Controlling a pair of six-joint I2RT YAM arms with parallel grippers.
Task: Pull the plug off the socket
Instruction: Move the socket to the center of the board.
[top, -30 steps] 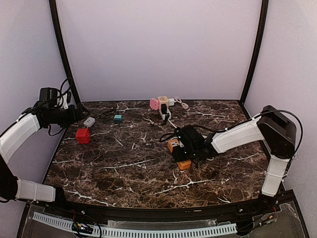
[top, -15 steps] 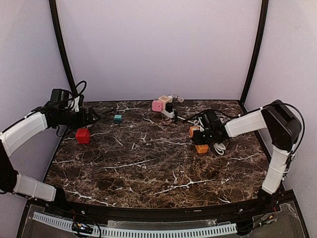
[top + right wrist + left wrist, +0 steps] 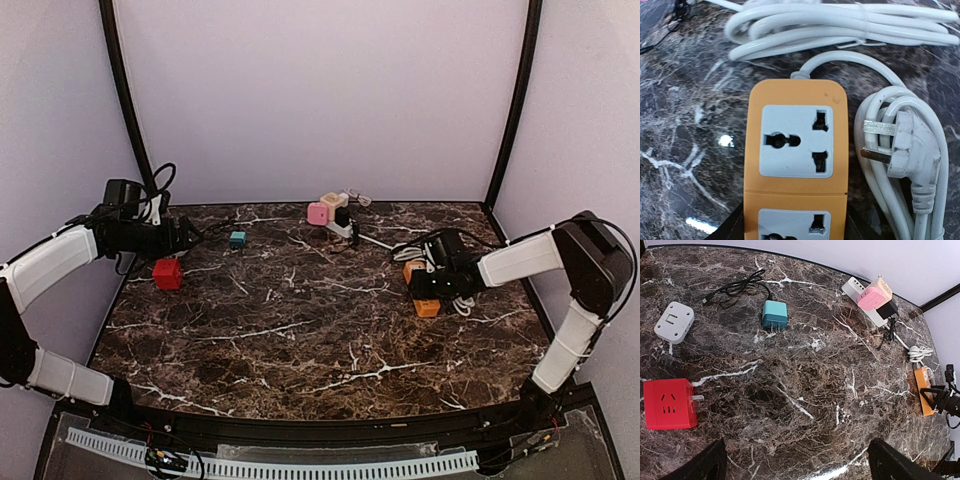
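At the back of the table lies a white socket strip (image 3: 346, 229) (image 3: 854, 287). A pink cube (image 3: 318, 213) (image 3: 871, 298), a beige cube (image 3: 332, 201) and a black plug (image 3: 342, 216) (image 3: 887, 310) sit in it. My right gripper (image 3: 432, 287) (image 3: 796, 231) is opening around an orange power strip (image 3: 427, 308) (image 3: 796, 150) at the right, one finger against each long side. Both of the orange strip's sockets in the right wrist view are empty. My left gripper (image 3: 190, 237) (image 3: 800, 465) hangs open over the far left, nothing between its fingers (image 3: 705, 465).
A red socket cube (image 3: 167, 274) (image 3: 667, 404), a white adapter (image 3: 673, 322), a teal adapter (image 3: 237, 239) (image 3: 775, 315) and a black cable (image 3: 737, 287) lie at the left. The orange strip's coiled white cord (image 3: 840, 25) and its loose white plug (image 3: 910, 150) lie beside it.
My right gripper has dragged the orange power strip from the table's middle to the right. The left arm moved slightly right, then held still.
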